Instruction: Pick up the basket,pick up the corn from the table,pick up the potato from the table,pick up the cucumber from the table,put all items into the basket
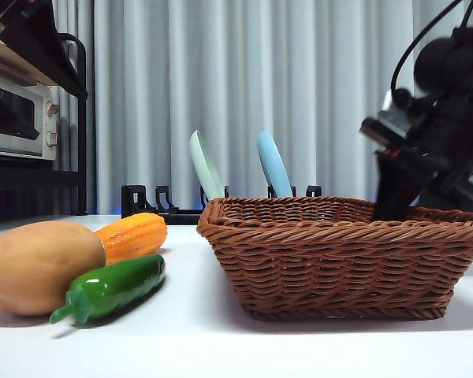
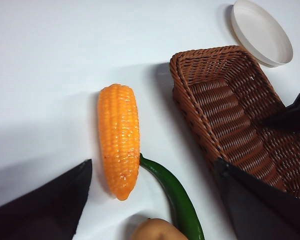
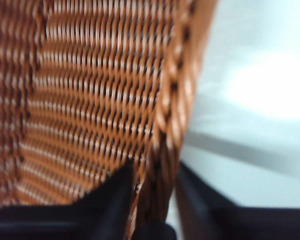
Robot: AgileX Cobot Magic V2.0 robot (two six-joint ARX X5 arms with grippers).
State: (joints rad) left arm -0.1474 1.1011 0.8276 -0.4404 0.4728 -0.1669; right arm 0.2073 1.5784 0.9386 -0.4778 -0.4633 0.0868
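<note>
On the white surface (image 1: pixel 221 346), the right gripper (image 3: pixel 155 200) straddles the right-hand wall of the brown wicker basket (image 1: pixel 347 256), its jaws closed on the braided rim, one inside and one outside. Beside the basket, well clear of it, lie the potato (image 1: pixel 35 266), the ribbed corn (image 1: pixel 132 236) and the dark green cucumber (image 1: pixel 114 287), bunched together and touching. Above them hangs the left gripper (image 2: pixel 155 200), jaws spread wide and holding nothing, with the corn and cucumber between them. Behind stands a rack (image 1: pixel 154 201) with two plates.
</note>
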